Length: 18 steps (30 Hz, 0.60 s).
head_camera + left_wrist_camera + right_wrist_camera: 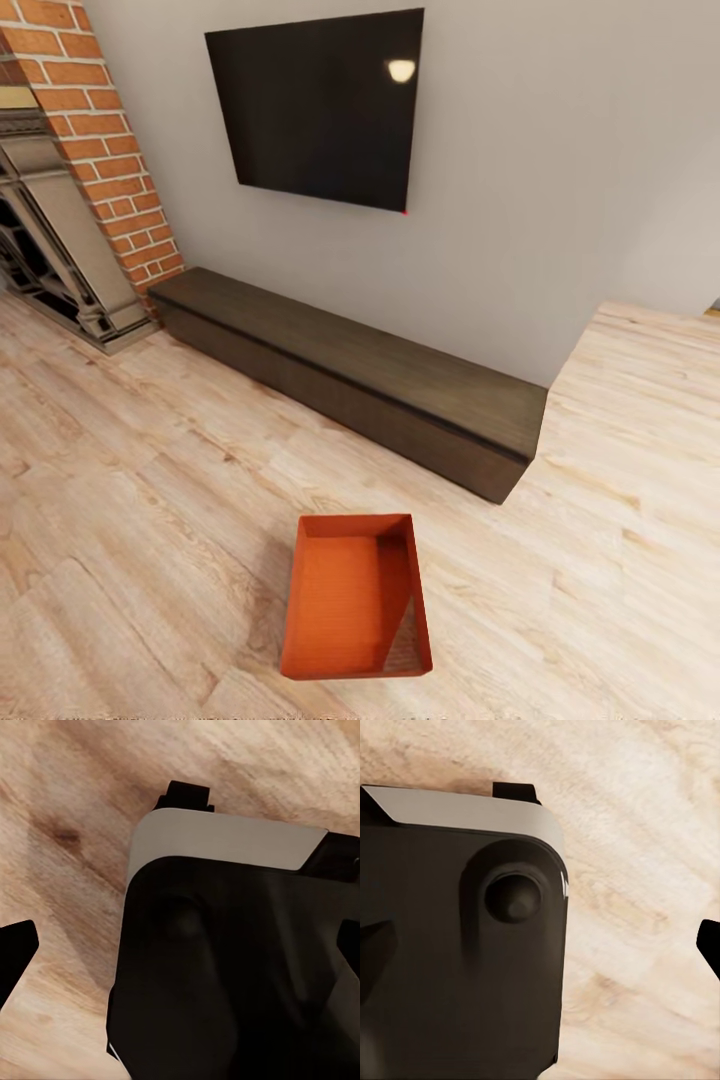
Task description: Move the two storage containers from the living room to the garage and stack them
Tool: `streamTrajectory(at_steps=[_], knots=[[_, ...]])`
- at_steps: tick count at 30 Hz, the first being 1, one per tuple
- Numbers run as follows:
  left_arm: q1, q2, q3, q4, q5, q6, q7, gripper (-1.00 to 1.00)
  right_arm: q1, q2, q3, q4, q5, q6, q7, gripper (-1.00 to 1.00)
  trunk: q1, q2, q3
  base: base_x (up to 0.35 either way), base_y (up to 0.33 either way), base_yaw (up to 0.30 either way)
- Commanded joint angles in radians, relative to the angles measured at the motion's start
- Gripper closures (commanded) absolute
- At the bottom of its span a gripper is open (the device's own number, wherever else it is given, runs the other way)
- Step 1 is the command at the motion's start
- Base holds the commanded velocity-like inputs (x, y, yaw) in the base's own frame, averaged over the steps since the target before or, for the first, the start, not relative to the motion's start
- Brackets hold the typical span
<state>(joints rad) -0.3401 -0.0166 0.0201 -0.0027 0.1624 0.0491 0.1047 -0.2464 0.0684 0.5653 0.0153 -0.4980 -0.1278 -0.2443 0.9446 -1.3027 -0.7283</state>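
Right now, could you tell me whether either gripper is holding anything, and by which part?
Nothing is held. The storage container sits alone on the wood floor, no gripper touching it.

Living room: fireplace (pixel 60 200), wall TV (pixel 318 105)

Left wrist view: robot base (pixel 225 967), matte black rounded-corner housing capped by a light grey panel, small black block at its far edge. Right wrist view: same black-grey base (pixel 450 967), round black knob on it.
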Motion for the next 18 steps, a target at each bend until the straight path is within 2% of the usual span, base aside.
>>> streamTrajectory(at_steps=[1, 18], knots=[[0.0, 0.0, 0.001, 0.0, 0.006, 0.003, 0.003, -1.0, -0.001, 0.001, 0.008, 0.002, -0.01, -0.004, -0.001, -1.0, 0.0, 0.0, -0.002, 0.0, 0.0, 0.0], [0.0, 0.0, 0.001, 0.0, 0.006, 0.003, 0.003, -1.0, -0.001, 0.001, 0.01, 0.002, -0.008, -0.004, -0.001, -1.0, 0.0, 0.0, -0.03, 0.0, 0.0, 0.0]])
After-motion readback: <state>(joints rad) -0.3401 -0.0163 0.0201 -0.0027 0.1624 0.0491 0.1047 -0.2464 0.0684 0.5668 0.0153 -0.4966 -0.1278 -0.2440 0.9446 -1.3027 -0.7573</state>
